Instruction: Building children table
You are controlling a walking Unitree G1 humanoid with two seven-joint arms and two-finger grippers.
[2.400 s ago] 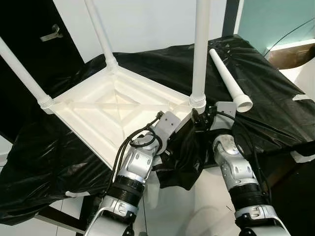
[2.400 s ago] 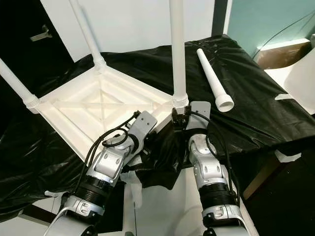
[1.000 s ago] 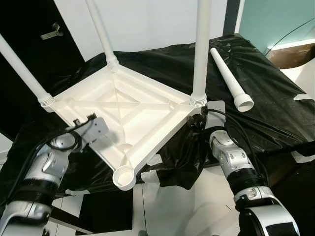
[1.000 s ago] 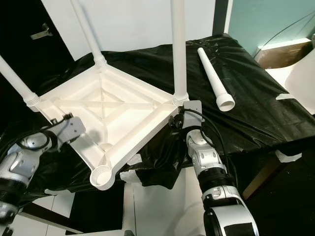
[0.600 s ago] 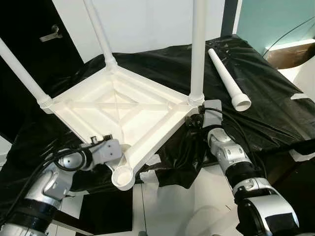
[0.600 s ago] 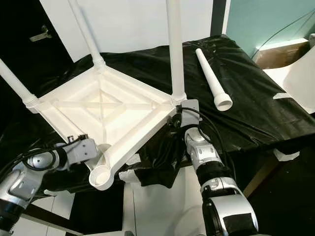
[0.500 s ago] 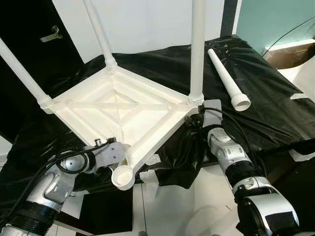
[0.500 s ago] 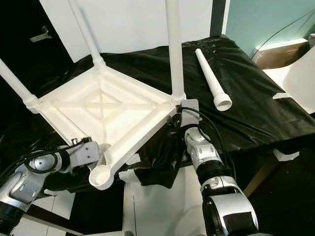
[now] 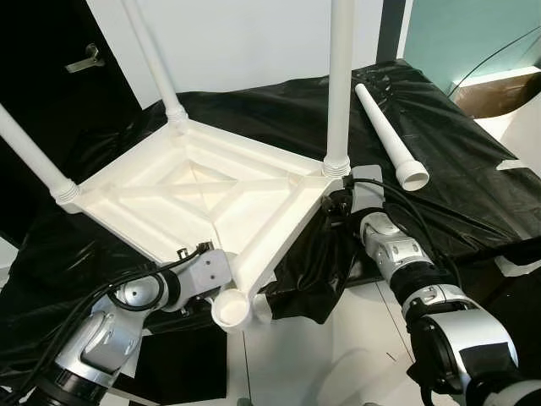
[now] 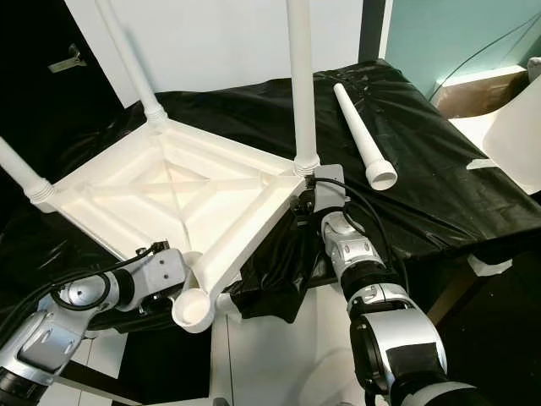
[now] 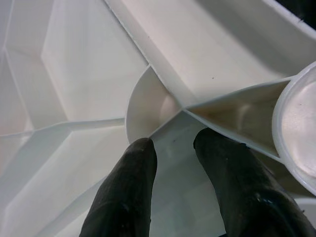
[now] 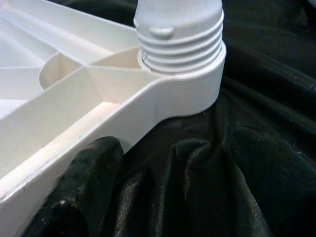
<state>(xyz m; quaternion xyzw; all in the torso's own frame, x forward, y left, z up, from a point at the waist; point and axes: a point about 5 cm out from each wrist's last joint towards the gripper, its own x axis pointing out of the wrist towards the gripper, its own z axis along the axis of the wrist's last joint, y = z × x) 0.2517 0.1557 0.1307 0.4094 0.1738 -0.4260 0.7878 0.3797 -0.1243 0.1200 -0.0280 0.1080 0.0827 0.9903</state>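
Left wrist view shows the left gripper (image 11: pixel 173 148) with its two black fingers (image 11: pixel 129 187) a narrow gap apart, tips resting on the ribbed underside of the white tabletop (image 9: pixel 203 190), just beside the empty round leg socket (image 9: pixel 231 309) at the near corner. Nothing sits between the fingers; they press against the plastic where two ribs meet.

The tabletop lies upside down on a surface draped in black plastic sheeting (image 9: pixel 456 161), its near corner hanging out past the edge. Three white legs (image 9: pixel 340 80) stand screwed into the other corners. A fourth loose leg (image 9: pixel 387 127) lies on the sheeting, well apart from both grippers, beyond the right one.

The right gripper (image 12: pixel 163 187) is at the corner with the nearest upright leg. One finger (image 12: pixel 81 190) sits just under the tabletop's rim, below the threaded collar (image 12: pixel 180 42); the other is lost against the black sheeting, so I cannot tell how wide the right gripper stands.
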